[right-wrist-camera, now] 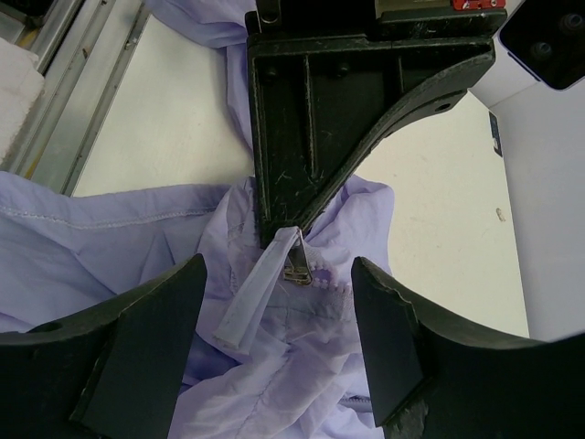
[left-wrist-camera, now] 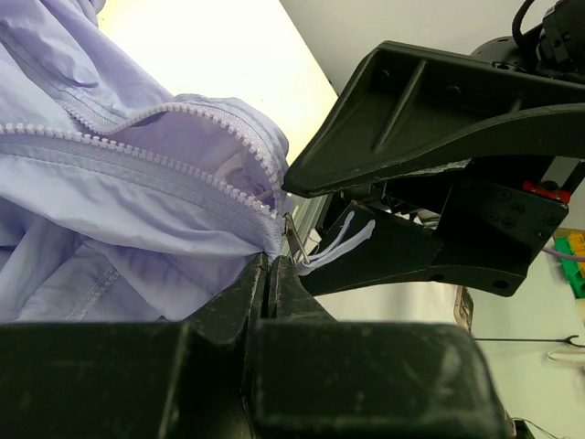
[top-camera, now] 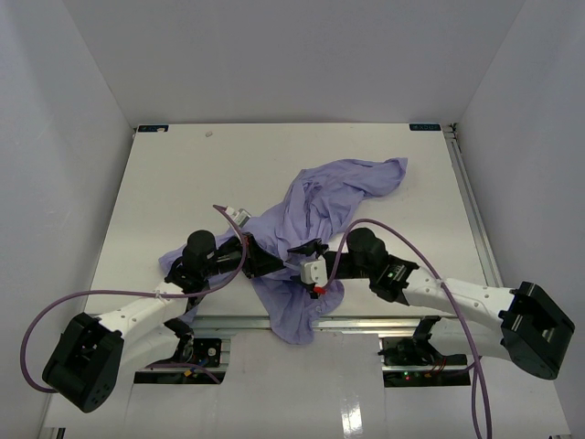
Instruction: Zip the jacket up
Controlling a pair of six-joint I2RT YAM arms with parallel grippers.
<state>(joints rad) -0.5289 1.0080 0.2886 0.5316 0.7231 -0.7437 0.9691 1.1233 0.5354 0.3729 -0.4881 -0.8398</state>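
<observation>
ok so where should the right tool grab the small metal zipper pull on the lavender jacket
Grip the small metal zipper pull where its pale ribbon tab joins. It hangs free beside the shut left tool pinching the lavender fabric jacket, and sits between the fingers of the open right tool, so closing straight in likely works.

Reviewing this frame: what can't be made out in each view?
- Right wrist view: the zipper's run past the pull, blocked by the left gripper.
- Left wrist view: where the zipper teeth end, covered by the left gripper's own fingers.
- Top view: the pull, too small, lost under the right gripper on the crumpled jacket.
</observation>
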